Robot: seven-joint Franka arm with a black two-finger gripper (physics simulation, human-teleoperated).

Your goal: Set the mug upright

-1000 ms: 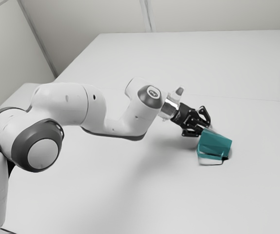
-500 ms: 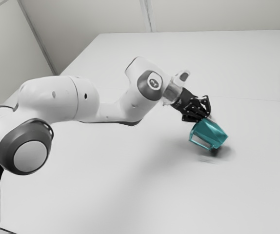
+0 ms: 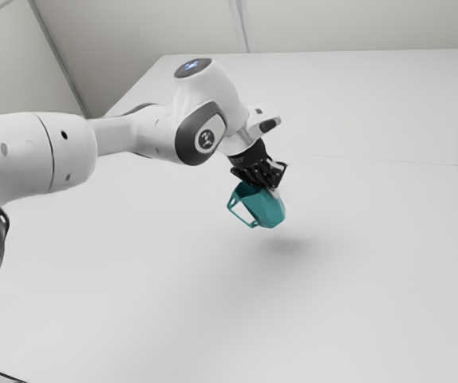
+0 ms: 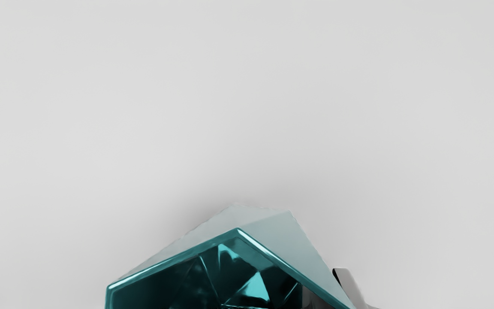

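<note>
The white table [image 3: 357,319] spreads below the claw, with a soft shadow [image 3: 289,245] on it, apart from the mug. The arm [image 3: 129,132] reaches in behind the claw, from the exterior view's left.

The teal mug [image 3: 270,207] hangs in the air right under the claw [image 3: 265,190], its mouth up toward the claw and its base down and away, still on a lean. Its handle [image 3: 241,217] sticks out below the claw, toward the exterior view's left.

The claw is closed down to the thickness of the mug's wall: one finger [image 4: 350,285] sits outside it, the other inside the mouth, so it has hold of the mug by the rim.

I'd call the job past halfway: the mug is gripped and lifted, mouth mostly upward. The rest of the lean, the lowering and the letting go look left to do.

Half a second ago the mug was nearer its shadow and farther toward the exterior view's right. Now claw and mug are drawn back together toward the arm's base, and the mug leans less.
</note>
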